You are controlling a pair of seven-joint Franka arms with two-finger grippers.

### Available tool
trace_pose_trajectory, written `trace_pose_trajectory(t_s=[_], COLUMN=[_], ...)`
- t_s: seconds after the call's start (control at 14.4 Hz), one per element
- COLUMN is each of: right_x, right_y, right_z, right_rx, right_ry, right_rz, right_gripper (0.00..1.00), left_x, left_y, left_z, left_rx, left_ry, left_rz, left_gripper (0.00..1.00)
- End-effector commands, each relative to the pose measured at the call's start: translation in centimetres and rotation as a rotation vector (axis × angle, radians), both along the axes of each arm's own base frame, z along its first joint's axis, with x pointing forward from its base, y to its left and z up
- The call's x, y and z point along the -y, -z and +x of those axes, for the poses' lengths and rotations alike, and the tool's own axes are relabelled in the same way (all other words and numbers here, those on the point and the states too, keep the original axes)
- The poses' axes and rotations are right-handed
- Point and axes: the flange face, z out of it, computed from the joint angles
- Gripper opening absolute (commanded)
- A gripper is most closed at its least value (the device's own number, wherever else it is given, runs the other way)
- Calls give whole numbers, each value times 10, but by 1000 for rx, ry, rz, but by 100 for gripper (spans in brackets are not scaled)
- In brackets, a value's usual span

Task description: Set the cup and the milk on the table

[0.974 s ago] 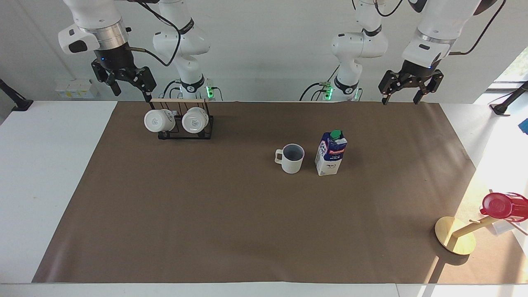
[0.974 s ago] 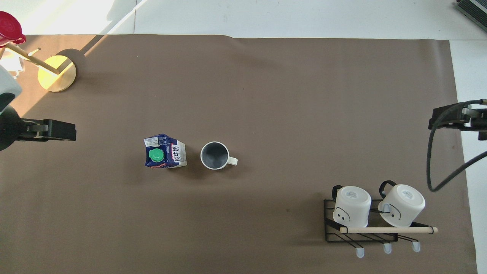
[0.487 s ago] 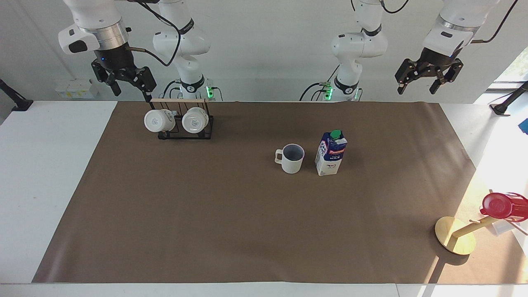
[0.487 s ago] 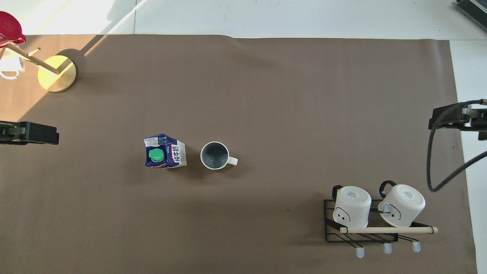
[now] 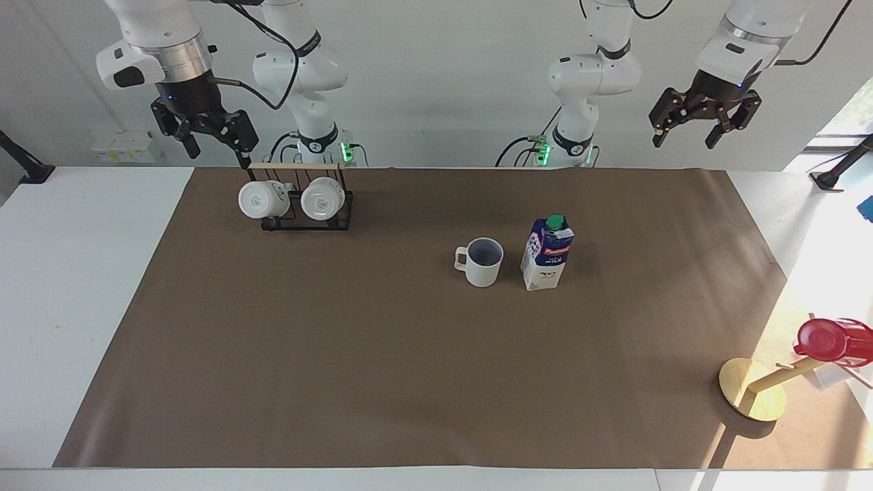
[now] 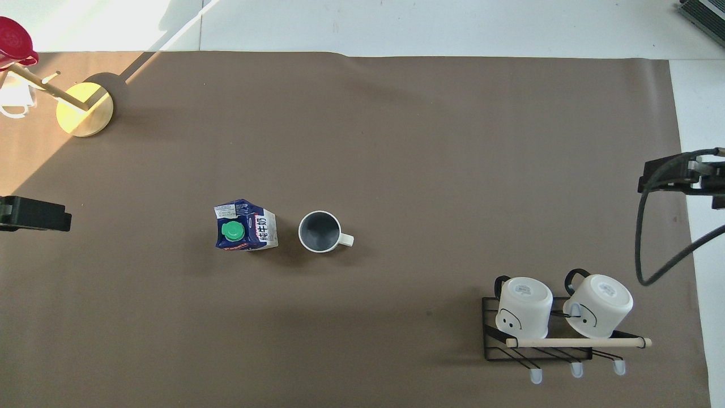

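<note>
The white table (image 5: 82,286) is a broad flat slab, most of it covered by a matte brown paper-like mat (image 5: 382,368) whose long edges run straight, with bare white margins at both ends and a pale wall rising at the robots' end. Sunlight falls across the corner at the left arm's end. The left gripper (image 5: 690,136) hangs high in the air over the mat's corner at its own end, its black fingers (image 5: 659,134) spread apart and holding nothing; the right gripper (image 5: 217,151) hangs with fingers likewise parted and empty, high up and off to the side of a black wire rack (image 5: 308,219) topped by a pale wooden dowel, on which two smooth white mugs (image 5: 262,199) lie tipped on their sides with printed bottoms showing. Well below and inward of the left gripper's fingers, near the mat's middle, the milk (image 5: 545,254) stands upright: a tall blue and white gable-top carton with a round green cap. Just beside it, toward the right arm's end and not touching, the cup (image 5: 481,262) stands upright, off-white and ribbed, grey-blue inside, small handle pointing away from the carton. At the left arm's end a round wooden-based stand (image 5: 751,390) carries a glossy red cup (image 5: 826,339). Wide open mat surrounds carton and mug on every side.
</note>
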Motion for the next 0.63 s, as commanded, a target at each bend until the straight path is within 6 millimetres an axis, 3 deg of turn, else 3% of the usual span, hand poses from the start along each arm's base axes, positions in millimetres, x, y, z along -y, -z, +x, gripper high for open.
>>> trace_pose_trajectory(t_s=[0.0, 0.56], right_x=[3, 4], right_y=[-3, -3], right_z=[-3, -3], right_rx=[-10, -10], right_ry=[-17, -19], right_rz=[-7, -7], right_gripper=[100, 100], left_x=[5, -2], left_y=[-5, -7], left_z=[-9, -7], left_rx=[-8, -2], left_ry=[21, -1], left_rz=[-18, -24], left_gripper=[100, 100])
